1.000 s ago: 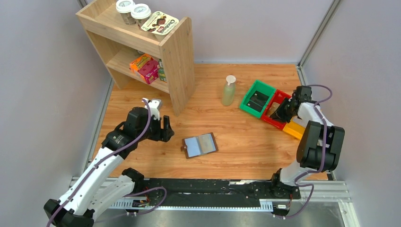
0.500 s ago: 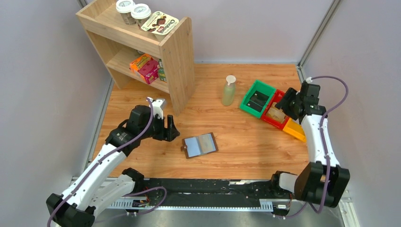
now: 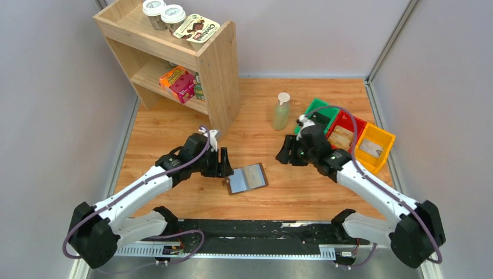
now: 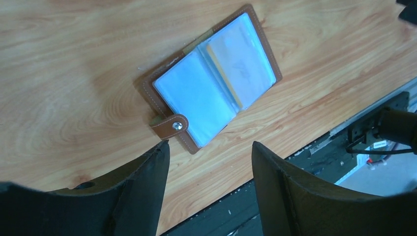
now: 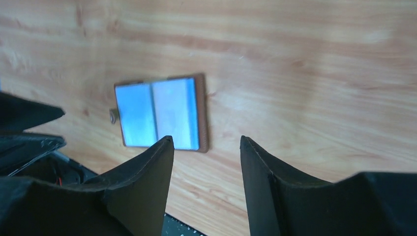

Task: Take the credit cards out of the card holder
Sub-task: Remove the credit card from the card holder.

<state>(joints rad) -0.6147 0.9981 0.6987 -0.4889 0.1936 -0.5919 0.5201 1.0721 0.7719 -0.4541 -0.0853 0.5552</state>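
- Table (image 3: 157, 125): wood top, with both arms now converging on its middle.
- Shelf (image 3: 218, 75): far left corner, untouched.
- Right gripper (image 5: 206, 140): a second ago it was over the bins at the far right edge. It has now swung back to the table centre and hangs just beyond the card holder's far right side. Its fingers are well apart with nothing between them.
- Left gripper (image 4: 210, 147): it has crept in from the left and now sits just beside the holder's left edge, near the snap tab. Its fingers are spread wide and empty, not touching the leather.
- Bins: green bin (image 3: 320, 110), red bin (image 3: 349, 123) and yellow bin (image 3: 383, 139) stand in a row toward the far right edge. A tan card (image 3: 342, 138) lies in the red bin and a pale card (image 3: 370, 150) in the yellow. The green bin is partly hidden by the arm.
- Bottle (image 3: 281, 113): upright, just left of the green bin.
- Card holder (image 4: 214, 78): lies flat and open at the table centre toward the near edge, and has not shifted.
- Gold card (image 4: 241, 69): it sits in the holder's right sleeve, so the task isn't finished. The right arm has likely made a drop-off and is returning for this card, with the left arm placed to pin the holder.
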